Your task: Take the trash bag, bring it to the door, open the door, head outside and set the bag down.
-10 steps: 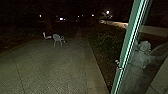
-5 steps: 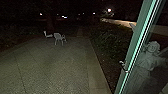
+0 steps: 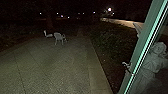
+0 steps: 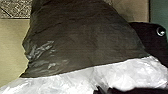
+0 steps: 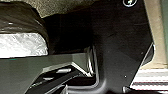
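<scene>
In the left wrist view the trash bag (image 4: 82, 37) hangs large, dark in its body with a white band of plastic. The white plastic bunches at my left gripper (image 4: 102, 89), which is shut on it. Part of the same dark and white bag (image 5: 20, 21) shows in the right wrist view, beside the robot's dark plate. At the right of the head view stands the door (image 3: 140, 52), a green-framed edge with a bright strip and a small metal handle (image 3: 127, 67). Whether my right gripper is open or shut cannot be made out.
Paving (image 3: 55, 67) stretches ahead in the dark, with a pale chair (image 3: 59, 37) and another pale seat (image 3: 47, 34) farther off. Dark plants (image 3: 107, 41) border it on the right. A pale human-shaped figure (image 3: 152, 62) shows at the glass beyond the door's edge.
The head camera has moved: the door's edge, its handle and the pale figure now appear farther right. The chairs show at nearly the same place.
</scene>
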### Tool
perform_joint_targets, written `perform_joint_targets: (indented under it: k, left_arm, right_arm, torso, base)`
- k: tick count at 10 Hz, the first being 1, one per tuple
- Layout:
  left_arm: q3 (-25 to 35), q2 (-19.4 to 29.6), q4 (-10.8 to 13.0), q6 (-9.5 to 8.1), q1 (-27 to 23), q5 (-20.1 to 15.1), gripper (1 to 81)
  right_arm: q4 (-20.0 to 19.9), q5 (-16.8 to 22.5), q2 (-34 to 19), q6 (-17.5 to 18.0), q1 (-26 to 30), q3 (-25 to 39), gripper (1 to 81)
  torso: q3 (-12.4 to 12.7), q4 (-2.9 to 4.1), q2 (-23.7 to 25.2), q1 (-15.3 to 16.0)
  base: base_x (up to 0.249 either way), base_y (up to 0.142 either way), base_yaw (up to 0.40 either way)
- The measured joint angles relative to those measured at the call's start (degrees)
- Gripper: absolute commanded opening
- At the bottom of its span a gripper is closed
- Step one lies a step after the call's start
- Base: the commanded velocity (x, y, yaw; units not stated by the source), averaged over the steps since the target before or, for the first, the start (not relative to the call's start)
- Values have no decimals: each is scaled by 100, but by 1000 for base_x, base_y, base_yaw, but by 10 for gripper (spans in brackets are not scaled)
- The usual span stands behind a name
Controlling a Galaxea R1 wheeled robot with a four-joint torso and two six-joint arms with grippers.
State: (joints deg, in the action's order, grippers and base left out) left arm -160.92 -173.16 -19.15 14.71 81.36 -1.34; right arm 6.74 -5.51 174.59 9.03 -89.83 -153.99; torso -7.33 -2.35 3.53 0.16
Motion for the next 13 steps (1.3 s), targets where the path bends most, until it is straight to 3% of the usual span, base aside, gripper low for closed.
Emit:
perform_joint_targets:
  k: [8,13]
  left_arm:
    - [6,-16,0,0,-11,2,10]
    - [6,-16,0,0,-68,29,10]
  right_arm:
    - [0,9,-1,0,-33,-1,811]
    - [-2,-9,-1,0,30,-1,811]
  torso:
    - [-2,0,0,-2]
    - [-5,0,-5,2]
  base:
    - [65,0,0]
    - [0,0,0]
